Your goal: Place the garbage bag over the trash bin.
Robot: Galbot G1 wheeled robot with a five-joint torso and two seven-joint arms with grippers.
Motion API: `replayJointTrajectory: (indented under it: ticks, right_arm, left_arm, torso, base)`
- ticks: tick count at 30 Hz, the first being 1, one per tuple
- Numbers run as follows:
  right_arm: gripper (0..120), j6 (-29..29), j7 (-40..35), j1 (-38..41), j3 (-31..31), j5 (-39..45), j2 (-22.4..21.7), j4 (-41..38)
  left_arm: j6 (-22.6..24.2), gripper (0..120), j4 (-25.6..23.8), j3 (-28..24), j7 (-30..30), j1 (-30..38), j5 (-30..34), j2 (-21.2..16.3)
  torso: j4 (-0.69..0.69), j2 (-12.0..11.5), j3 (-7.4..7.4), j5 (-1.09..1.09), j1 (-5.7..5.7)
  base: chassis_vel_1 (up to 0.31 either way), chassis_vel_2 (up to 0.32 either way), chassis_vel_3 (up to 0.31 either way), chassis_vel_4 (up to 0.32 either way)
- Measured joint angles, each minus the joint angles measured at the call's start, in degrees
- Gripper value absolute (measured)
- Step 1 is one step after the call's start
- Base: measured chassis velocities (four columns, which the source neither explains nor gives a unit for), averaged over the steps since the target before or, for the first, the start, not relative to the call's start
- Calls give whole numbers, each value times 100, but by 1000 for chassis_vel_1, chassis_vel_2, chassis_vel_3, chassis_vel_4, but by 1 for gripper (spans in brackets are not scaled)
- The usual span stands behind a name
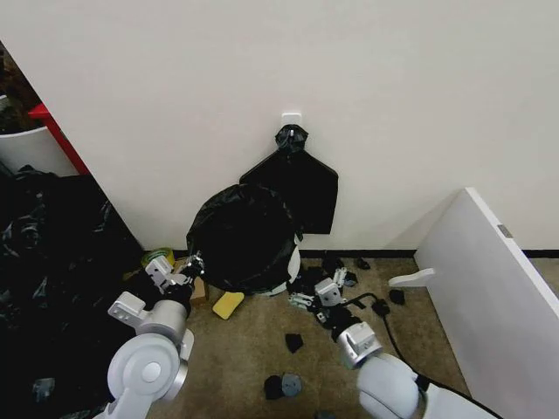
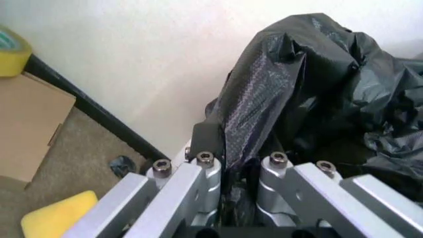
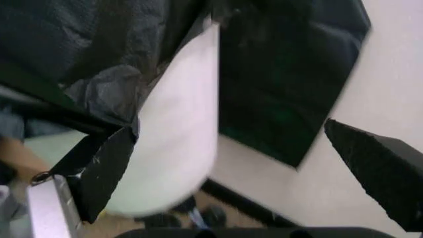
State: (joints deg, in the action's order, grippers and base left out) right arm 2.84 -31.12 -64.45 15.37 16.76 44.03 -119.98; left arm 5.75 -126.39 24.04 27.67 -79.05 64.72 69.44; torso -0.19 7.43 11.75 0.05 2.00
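The left gripper point(image 2: 235, 186) jaws pinch the garbage bag point(image 1: 240, 236) at its lower edge, draped over the trash bin point(image 3: 178, 124); right gripper point(image 3: 238, 163) jaws are spread beside the bin's bare side.

i have the trash bin point(image 1: 281, 283) against the wall, the garbage bag point(image 1: 240, 236) draped over it; behind and right of it a flat bundle point(image 1: 301, 188) hangs on the wall; my left gripper point(image 1: 189, 266) touches the bag's left edge; my right gripper point(image 1: 306, 295) sits just right of the bin; a board point(image 1: 489, 288) leans far right.
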Motion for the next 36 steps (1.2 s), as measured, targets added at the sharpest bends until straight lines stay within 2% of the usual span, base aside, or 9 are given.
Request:
replayJointTrajectory:
  ticks: [4,8,14,19,22,26,29,30,36]
  right_arm:
    - [100,372,-322,-287,32,686,-302,-498]
    - [100,364,-371,-367,11,835,-400,-590]
    - [100,-289,-32,-426,-12,829,-447,-477]
    - [100,-1445,832,-302,-339,475,-460,-96]
    - [100,-1565,947,-192,-617,485,-451,-19]
    - [100,-1858,1378,96,-1278,669,-427,130]
    - [100,-2715,2630,363,-1681,1234,-382,455]
    - [100,-2715,2630,363,-1681,1234,-382,455]
    - [100,-3422,5278,652,-1944,3448,-339,1056]
  left_arm:
    - [-1,5,67,-47,-14,27,-8,-85]
    - [-1,5,96,-85,-21,37,-32,-116]
    - [-2,5,96,-91,-20,57,-29,-141]
    - [-23,5,152,-108,-94,-10,-149,-287]
    - [-67,5,183,-197,-232,-79,-317,-376]
    - [-298,5,342,-430,-896,-213,-857,-663]
    - [-671,5,556,-596,-1777,-363,-1241,-1060]
    - [-671,5,556,-596,-1777,-363,-1241,-1060]
    - [-2572,5,1203,-598,-4183,-421,-2092,-1445]
  torso:
    - [-2,0,0,0,0]
    - [0,0,0,-1,0]
    - [0,0,0,0,0]
    - [1,0,0,0,0]
    - [1,0,0,0,0]
    - [-1,0,0,-1,0]
    - [0,0,0,-1,0]
    - [0,0,0,-1,0]
    - [0,0,0,0,0]
  base:
    - [0,0,0,0]
    - [0,0,0,0]
    - [0,0,0,0]
    - [0,0,0,0]
    - [0,0,0,0]
    - [0,0,0,0]
    - [0,0,0,0]
    - [0,0,0,0]
    - [0,0,0,0]
